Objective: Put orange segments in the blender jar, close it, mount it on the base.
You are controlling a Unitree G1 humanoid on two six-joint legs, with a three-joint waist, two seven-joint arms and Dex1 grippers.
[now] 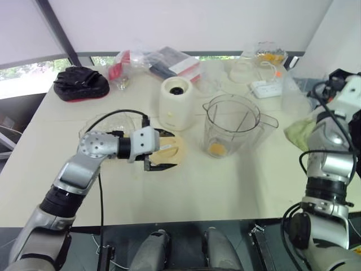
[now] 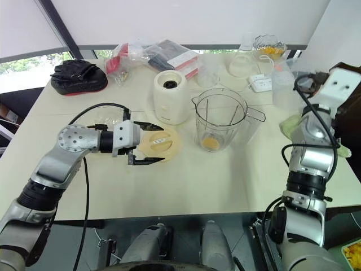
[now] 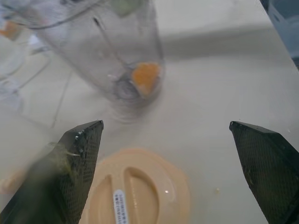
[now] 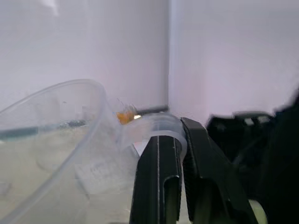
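The jar (image 1: 231, 125) stands upright and uncovered near the middle of the table (image 1: 237, 186), an orange segment (image 1: 217, 149) lying at its bottom. Just beside it, toward the window, sits the base (image 1: 176, 104), its dark socket facing up. On the jar's other side the cream-yellow lid (image 2: 160, 143) lies flat on the table, and my left gripper (image 2: 148, 144) hangs over it with its fingers spread wide, one on each side of the lid, holding nothing. My right gripper (image 4: 180, 175) is raised at the table's right edge, its fingers pressed together on the rim of a clear plastic container (image 4: 60, 154). A black glove (image 1: 80, 83) rests at the far left corner.
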